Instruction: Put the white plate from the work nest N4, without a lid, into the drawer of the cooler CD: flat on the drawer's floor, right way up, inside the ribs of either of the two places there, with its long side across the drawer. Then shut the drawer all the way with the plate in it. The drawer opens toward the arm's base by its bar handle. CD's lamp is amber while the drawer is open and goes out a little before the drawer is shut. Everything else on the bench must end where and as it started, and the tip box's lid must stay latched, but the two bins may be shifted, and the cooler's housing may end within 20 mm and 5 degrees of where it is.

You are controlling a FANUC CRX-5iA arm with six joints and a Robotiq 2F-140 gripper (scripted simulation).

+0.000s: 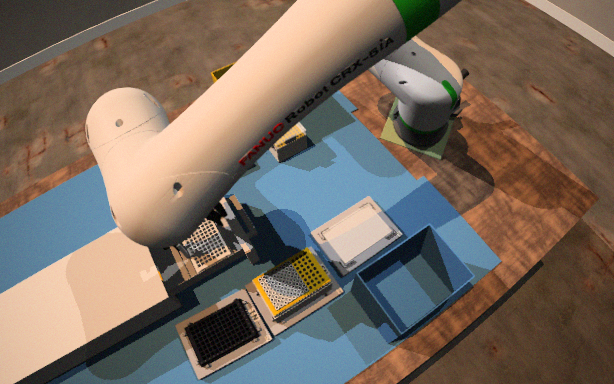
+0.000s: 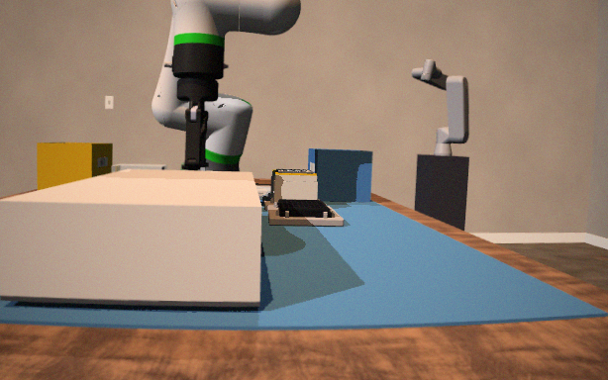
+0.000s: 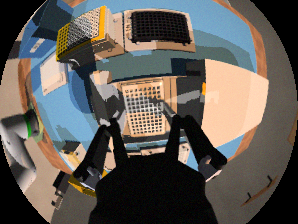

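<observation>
Fingers clenched on the white plate (image 1: 206,245), plate level over the open drawer (image 1: 187,272) of cooler CD (image 1: 75,295), beside the black plate (image 1: 221,331) near the bench's front edge.

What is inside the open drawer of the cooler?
The white plate is in the drawer, with the pincer closed on it. The arm's elbow covers the rest of the drawer, so the floor ribs and the second place cannot be seen.
</observation>
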